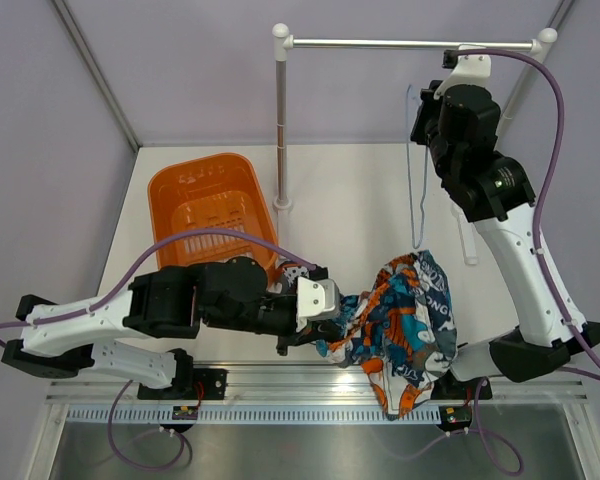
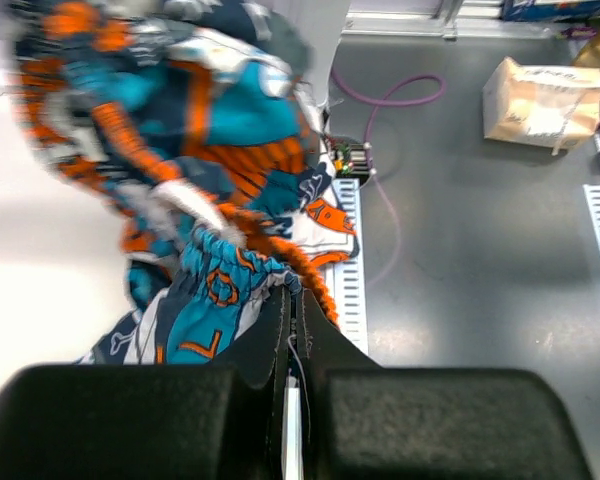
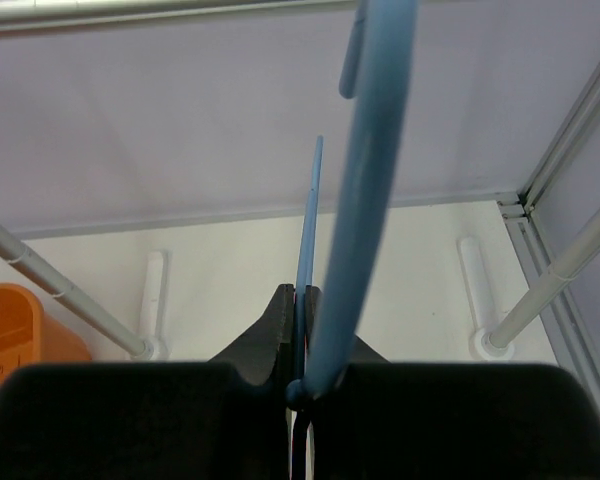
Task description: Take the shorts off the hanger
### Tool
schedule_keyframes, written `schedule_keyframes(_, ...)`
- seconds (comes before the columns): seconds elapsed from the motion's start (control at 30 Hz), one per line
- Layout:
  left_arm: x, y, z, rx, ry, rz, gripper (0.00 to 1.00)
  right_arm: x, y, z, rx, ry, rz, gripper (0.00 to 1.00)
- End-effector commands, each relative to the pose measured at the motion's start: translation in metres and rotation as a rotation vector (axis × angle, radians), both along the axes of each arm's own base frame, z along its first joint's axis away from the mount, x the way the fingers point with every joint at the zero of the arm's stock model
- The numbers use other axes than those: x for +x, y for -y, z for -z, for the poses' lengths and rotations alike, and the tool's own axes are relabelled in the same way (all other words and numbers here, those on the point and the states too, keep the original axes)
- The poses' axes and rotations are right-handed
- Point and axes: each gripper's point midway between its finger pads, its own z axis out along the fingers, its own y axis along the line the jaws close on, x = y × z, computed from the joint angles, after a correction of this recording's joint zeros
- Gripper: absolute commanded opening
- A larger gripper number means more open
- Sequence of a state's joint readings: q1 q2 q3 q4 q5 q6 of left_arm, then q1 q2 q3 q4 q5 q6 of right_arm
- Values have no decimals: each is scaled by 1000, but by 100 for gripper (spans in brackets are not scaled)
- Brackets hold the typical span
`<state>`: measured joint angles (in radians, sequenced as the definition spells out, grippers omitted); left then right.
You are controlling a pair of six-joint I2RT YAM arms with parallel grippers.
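white table [image 1: 360, 200]. silver rail [image 1: 410, 44] on posts across far side. orange basket [image 1: 205, 215] far left, well apart from shorts. shorts [image 1: 405, 320] hanging in the air above near right of table, lower part hanging free; top meets lower end of hanger [image 3: 365, 200], cannot tell if still threaded on it. hanger hangs upright below rail at right. left gripper [image 2: 291, 305] jaws clamped on shorts' edge. right gripper [image 3: 298, 300] jaws pinched tight on hanger wire.
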<state>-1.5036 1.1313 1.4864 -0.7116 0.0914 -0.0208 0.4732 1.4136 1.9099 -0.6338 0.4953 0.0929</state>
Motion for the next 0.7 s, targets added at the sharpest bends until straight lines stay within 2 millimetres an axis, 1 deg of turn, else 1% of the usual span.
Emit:
schedule_keyframes(0.0, 13, -9, -25, -60, 41, -71, 0, -9, 13, -40, 47, 95, 18, 0)
schedule_keyframes(0.03, 13, -9, -23, -51, 44, -72, 0, -11, 14, -43, 49, 100, 18, 0)
schedule_keyframes(0.1, 13, -8, -26, -58, 45, -70, 0, -14, 16, -48, 53, 110, 16, 0)
schedule_keyframes(0.2, 38, -6, -38, -102, 88, -204, 0, -16, 15, -43, 47, 85, 6, 0)
schedule_keyframes(0.23, 58, -9, -47, -126, 144, -306, 0, -20, 17, -45, 53, 92, 3, 0)
schedule_keyframes(0.27, 69, -9, -52, -134, 166, -363, 0, -22, 17, -44, 55, 89, -3, 0)
schedule_keyframes(0.3, 83, -14, -67, -166, 187, -438, 0, -23, 16, -38, 53, 78, -4, 0)
schedule_keyframes(0.33, 104, -21, -79, -186, 230, -547, 0, -29, 18, -40, 65, 86, -10, 0)
schedule_keyframes(0.37, 114, -24, -88, -203, 247, -600, 0, -30, 17, -39, 66, 83, -14, 0)
schedule_keyframes(0.4, 133, -27, -94, -207, 268, -673, 0, -32, 18, -35, 66, 76, -15, 0)
schedule_keyframes(0.43, 147, -35, -115, -265, 279, -746, 0, -36, 19, -36, 73, 78, -18, 0)
schedule_keyframes(0.47, 159, -41, -126, -296, 279, -795, 0, -37, 17, -35, 76, 72, -28, 0)
schedule_keyframes(0.5, 183, -50, -139, -340, 281, -868, 0, -39, 17, -31, 79, 60, -35, 0)
schedule_keyframes(0.53, 191, -58, -159, -395, 284, -896, 0, -40, 16, -30, 83, 57, -40, 0)
schedule_keyframes(0.57, 201, -65, -172, -427, 308, -925, 0, -43, 15, -30, 87, 56, -49, 0)
schedule_keyframes(0.6, 215, -76, -186, -453, 336, -970, 0, -43, 16, -25, 84, 44, -47, 0)
schedule_keyframes(0.63, 221, -80, -213, -498, 385, -991, 0, -45, 16, -25, 84, 43, -50, 0)
schedule_keyframes(0.67, 227, -86, -227, -519, 421, -1021, 0, -45, 17, -23, 84, 39, -48, 0)
